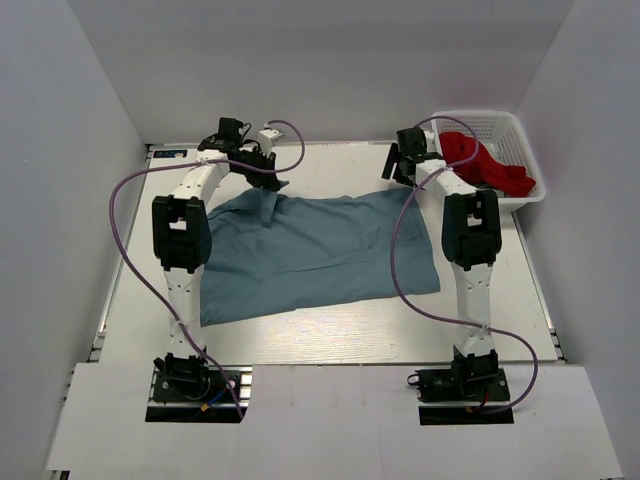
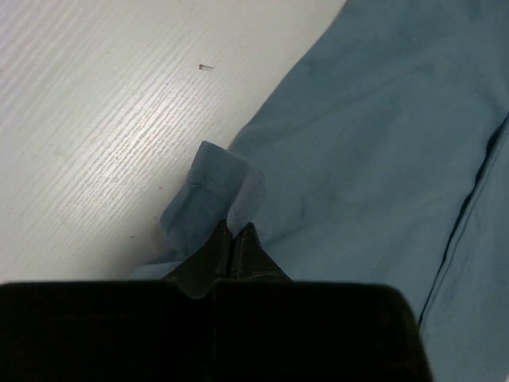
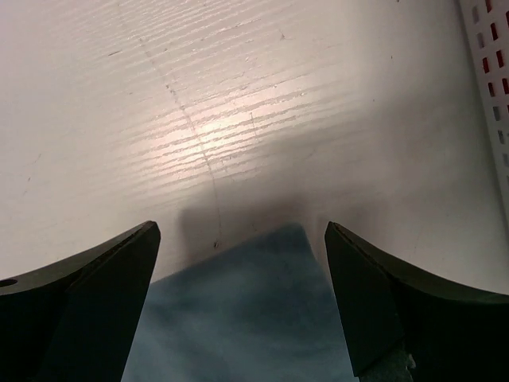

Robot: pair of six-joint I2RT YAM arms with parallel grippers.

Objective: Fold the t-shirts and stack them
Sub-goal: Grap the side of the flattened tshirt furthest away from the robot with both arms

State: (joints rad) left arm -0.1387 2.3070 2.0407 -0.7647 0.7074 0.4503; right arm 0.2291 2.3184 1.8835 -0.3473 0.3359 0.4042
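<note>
A grey-blue t-shirt (image 1: 320, 250) lies spread across the middle of the table. My left gripper (image 1: 272, 180) is at its far left corner. In the left wrist view the gripper (image 2: 232, 229) is shut, with a raised fold of the shirt's edge (image 2: 211, 187) pinched at the tips and the rest of the shirt (image 2: 374, 143) spreading away to the right. My right gripper (image 1: 396, 165) is open just above the shirt's far right corner. In the right wrist view that corner (image 3: 254, 310) lies between the spread fingers (image 3: 240, 228), which do not touch it.
A white lattice basket (image 1: 520, 125) stands at the far right corner and holds a red garment (image 1: 490, 162). Its wall shows at the right edge of the right wrist view (image 3: 487, 72). Purple cables loop from both arms. White walls enclose the table.
</note>
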